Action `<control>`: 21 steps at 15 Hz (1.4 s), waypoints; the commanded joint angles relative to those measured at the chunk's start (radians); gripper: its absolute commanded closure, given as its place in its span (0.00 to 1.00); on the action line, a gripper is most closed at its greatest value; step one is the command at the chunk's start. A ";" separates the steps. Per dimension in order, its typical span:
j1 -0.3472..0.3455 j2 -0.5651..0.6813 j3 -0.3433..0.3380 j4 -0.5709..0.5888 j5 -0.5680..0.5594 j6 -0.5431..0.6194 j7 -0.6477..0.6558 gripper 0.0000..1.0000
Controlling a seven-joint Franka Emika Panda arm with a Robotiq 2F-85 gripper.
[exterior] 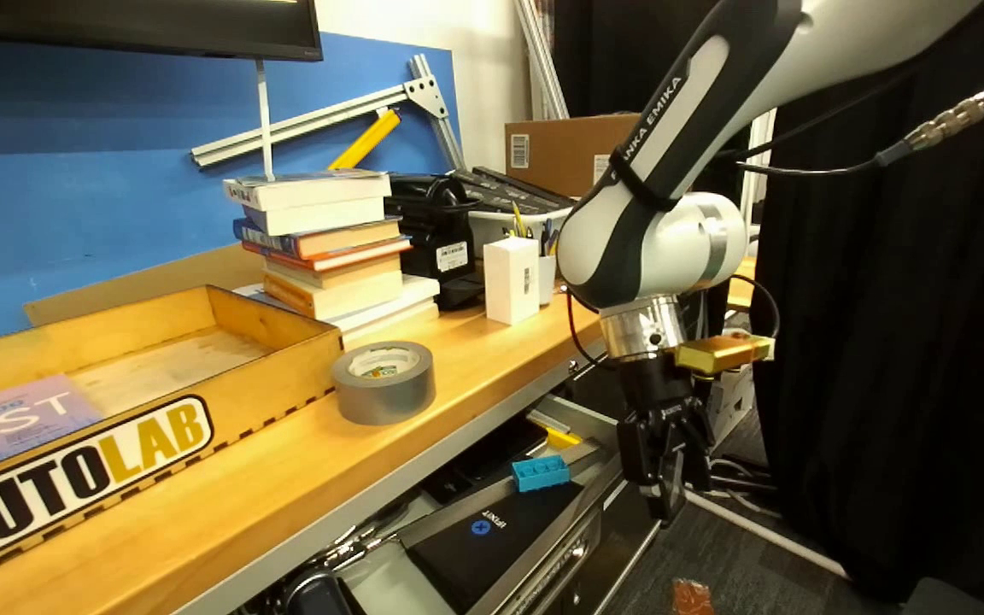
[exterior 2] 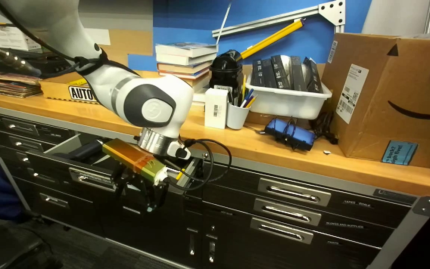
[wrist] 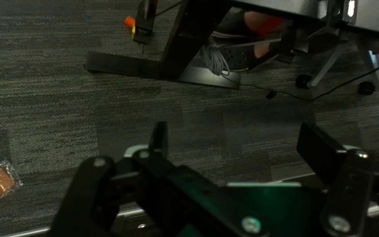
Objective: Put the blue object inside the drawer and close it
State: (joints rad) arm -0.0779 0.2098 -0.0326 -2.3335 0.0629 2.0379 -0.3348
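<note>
The blue block point(exterior: 541, 473) lies in the open drawer point(exterior 2: 54, 163). The arm point(exterior: 671, 256) bends down — gripper point(wrist: 235, 141) spread wide over grey carpet point(wrist: 44, 115) — in front of the wooden worktop point(exterior: 475, 359).

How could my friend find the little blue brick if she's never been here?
Start at the long wooden workbench and look below its edge for the pulled-out drawer. Inside, near the black case with the round blue logo, sits the blue brick. Unlike that case, it's small, bright blue and bumpy on top.
</note>
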 commanded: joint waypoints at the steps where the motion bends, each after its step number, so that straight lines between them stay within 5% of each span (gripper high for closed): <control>1: 0.014 0.039 0.010 0.031 0.007 0.115 0.089 0.00; 15: 0.034 0.065 0.116 -0.026 0.211 0.871 0.303 0.00; 18: -0.045 -0.059 0.204 -0.132 0.339 0.902 0.230 0.00; 21: -0.112 -0.202 0.258 -0.140 0.466 0.635 0.078 0.00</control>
State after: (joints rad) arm -0.1226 0.1969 0.1645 -2.4242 0.4004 2.8692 -0.1246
